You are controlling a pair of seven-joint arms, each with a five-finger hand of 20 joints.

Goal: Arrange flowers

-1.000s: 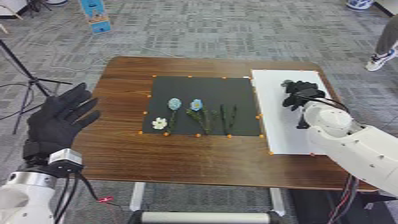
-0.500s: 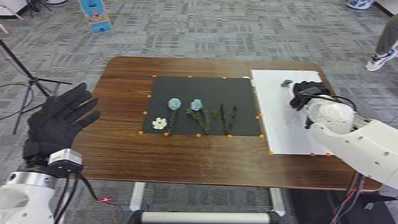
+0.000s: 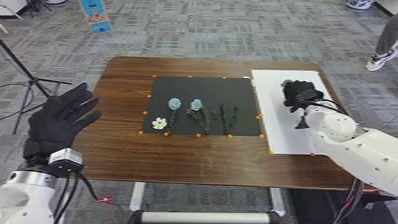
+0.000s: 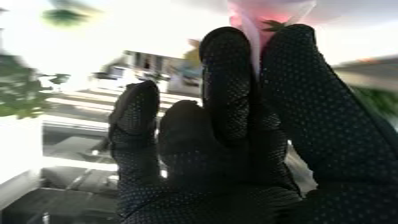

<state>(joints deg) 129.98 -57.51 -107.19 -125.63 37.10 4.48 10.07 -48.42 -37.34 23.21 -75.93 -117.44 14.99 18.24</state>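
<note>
Flowers (image 3: 174,104) lie on black sheet (image 3: 200,87); 2 blue, side by side; 1 white flower (image 3: 159,123) down low, left of blue pair; 2 thin dark green stems (image 3: 234,117) to right of them; right hand (image 3: 302,94) above white sheet (image 3: 289,135), thumb and finger pinching pink flower (image 4: 245,19) at tips; left hand (image 3: 58,120) opened wide, fingers spread, off left side of brown table (image 3: 151,160); small orange dots (image 3: 166,134) along edges of black sheet.
</note>
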